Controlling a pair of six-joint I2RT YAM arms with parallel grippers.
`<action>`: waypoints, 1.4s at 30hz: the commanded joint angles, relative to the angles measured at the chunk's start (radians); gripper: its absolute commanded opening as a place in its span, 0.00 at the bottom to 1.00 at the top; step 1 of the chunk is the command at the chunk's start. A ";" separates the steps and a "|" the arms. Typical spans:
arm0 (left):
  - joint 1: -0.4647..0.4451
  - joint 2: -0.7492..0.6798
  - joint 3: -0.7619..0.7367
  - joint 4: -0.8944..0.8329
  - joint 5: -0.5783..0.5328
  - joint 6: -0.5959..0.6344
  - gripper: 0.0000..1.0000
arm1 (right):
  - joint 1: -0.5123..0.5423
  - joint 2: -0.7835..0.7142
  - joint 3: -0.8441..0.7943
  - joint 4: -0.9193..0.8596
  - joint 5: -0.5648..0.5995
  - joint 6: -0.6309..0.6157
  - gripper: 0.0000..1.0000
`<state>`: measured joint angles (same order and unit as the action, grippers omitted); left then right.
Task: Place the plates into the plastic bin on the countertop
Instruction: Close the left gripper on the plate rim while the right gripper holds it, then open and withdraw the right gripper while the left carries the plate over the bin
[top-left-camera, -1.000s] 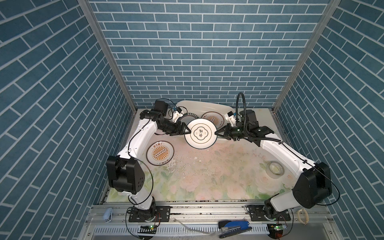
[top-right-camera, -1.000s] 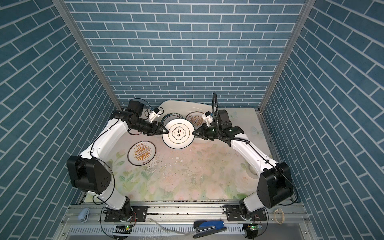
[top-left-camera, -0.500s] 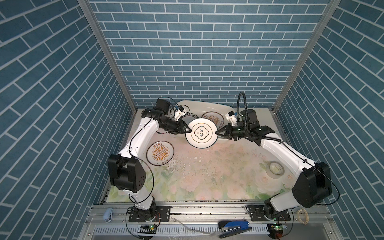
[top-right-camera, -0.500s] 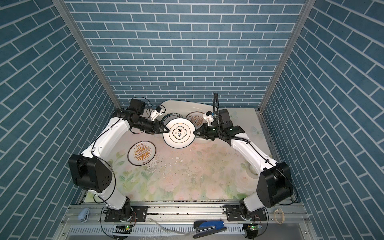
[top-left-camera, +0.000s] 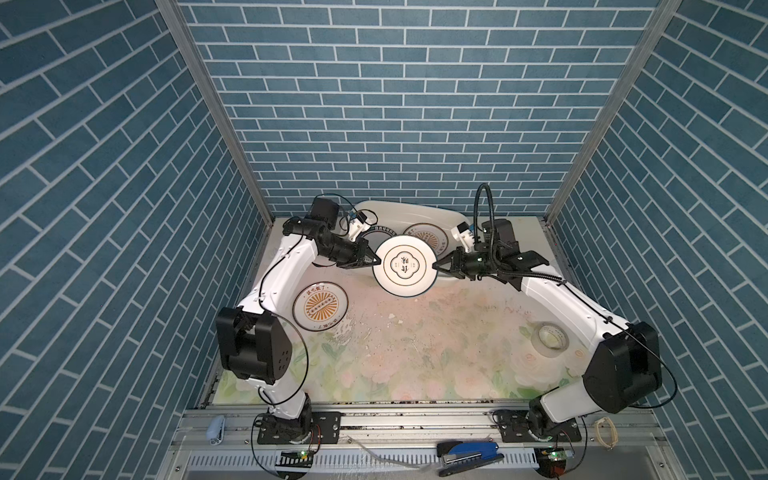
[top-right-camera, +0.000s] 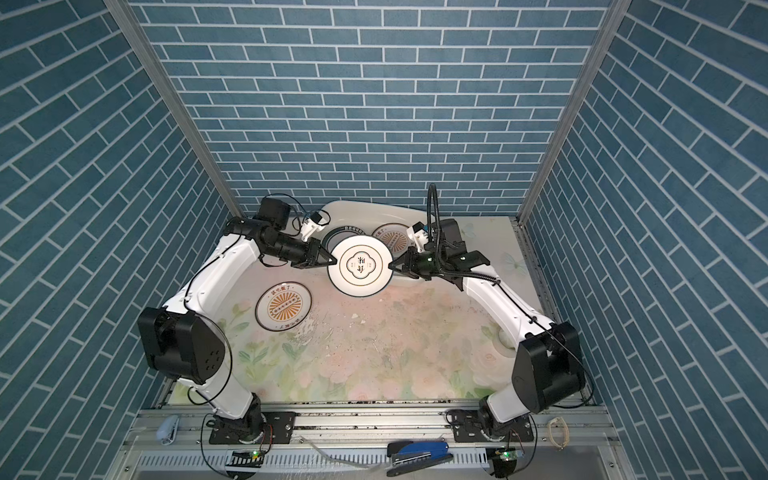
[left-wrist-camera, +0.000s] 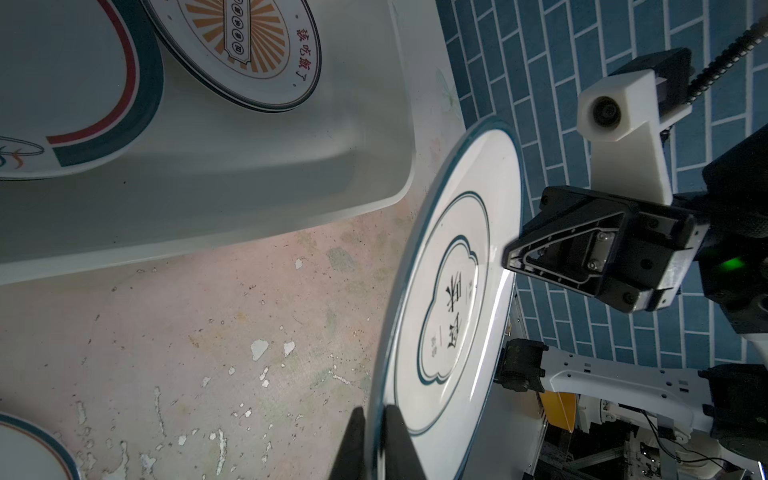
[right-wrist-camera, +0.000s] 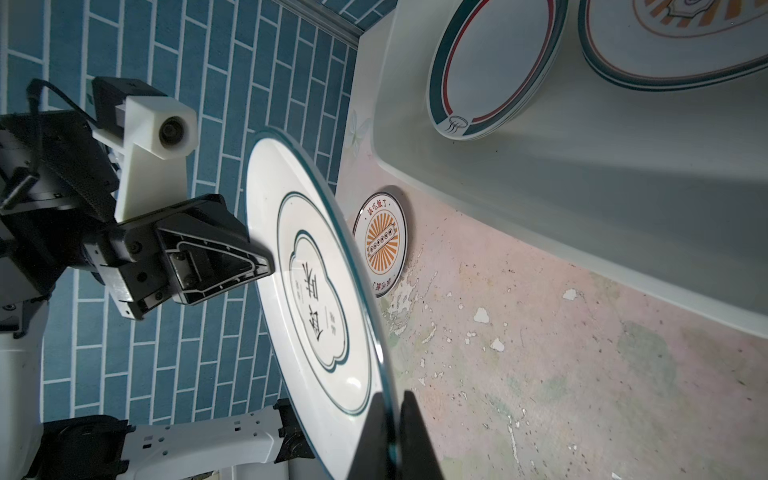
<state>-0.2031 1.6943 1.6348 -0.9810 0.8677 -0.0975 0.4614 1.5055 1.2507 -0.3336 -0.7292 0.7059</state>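
Plate, rim pinched by left gripper and right gripper, hides part of the plastic bin.

The white left arm and right arm have bulky black joints and looping black cables; the left gripper and right gripper are black and triangular.

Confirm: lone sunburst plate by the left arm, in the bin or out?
Out. In both top views the sunburst plate lies flat on the countertop, apart from the plastic bin.
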 joint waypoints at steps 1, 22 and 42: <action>-0.011 0.024 0.025 -0.013 -0.006 0.023 0.00 | -0.003 0.005 0.044 0.027 -0.012 0.009 0.00; -0.009 0.178 0.277 0.105 -0.122 -0.032 0.00 | -0.199 -0.106 -0.009 -0.024 0.182 0.030 0.39; -0.068 0.653 0.603 0.376 -0.223 -0.300 0.00 | -0.213 -0.270 -0.146 -0.071 0.267 0.095 0.39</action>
<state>-0.2512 2.3348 2.1845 -0.6838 0.6491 -0.3435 0.2478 1.2778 1.1141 -0.3904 -0.4877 0.7704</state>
